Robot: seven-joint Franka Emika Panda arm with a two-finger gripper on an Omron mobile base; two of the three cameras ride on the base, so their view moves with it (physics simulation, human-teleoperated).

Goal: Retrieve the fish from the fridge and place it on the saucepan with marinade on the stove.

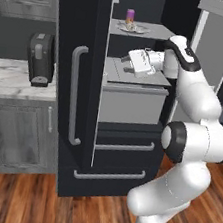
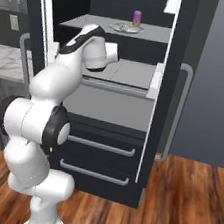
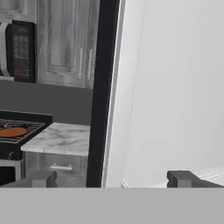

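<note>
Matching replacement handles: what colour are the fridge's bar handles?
Grey, against black doors; the fridge handle shows best in the left base view.

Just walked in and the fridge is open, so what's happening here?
The robot arm has its open, empty gripper inside the open fridge, at the middle shelf. The fish sits on a plate on the shelf above, beside a small pink-and-yellow cylinder. The saucepan with marinade waits on the stove.

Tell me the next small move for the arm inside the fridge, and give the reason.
Probably raise the hand and turn it toward the upper shelf. The gripper is open and empty, level with the middle shelf and aimed sideways at the left door's edge, while the plate that seems to hold the fish sits on the shelf above, beside a pink-and-yellow cylinder, inside the fridge.
</note>
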